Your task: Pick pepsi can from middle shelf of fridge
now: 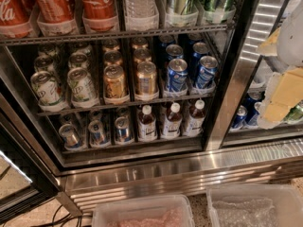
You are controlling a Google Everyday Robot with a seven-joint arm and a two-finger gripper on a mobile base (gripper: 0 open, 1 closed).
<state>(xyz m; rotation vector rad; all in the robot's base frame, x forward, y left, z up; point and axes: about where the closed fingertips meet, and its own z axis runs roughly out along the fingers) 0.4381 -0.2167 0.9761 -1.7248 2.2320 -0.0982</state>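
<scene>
1. Camera view, right edge: the gripper (280,100), a blurred white and tan shape, hangs in front of the right-hand section of the fridge (189,171). It seems to carry nothing, and it is spread fully open.
2. A black door post (233,93) stands between the gripper and the open left section.
3. Just past that post, the nearest pepsi can (204,71) stands at the front right of the middle shelf (71,110), touched by nothing. A second blue row is just beside it.
4. Further left on that shelf come gold cans (147,78), then white-and-green cans (83,84).
5. Red Coca-Cola cans (97,4) fill the left part of the rack above, and white-capped bottles (171,122) the right half of the rack below.
6. Two plastic tubs (142,214) sit on the floor before the steel base.
7. The step in hand looks like the approach. The next move calls for shifting left past the post, levelling with the shelf, and reaching straight in for the front can without nudging its neighbour.
</scene>
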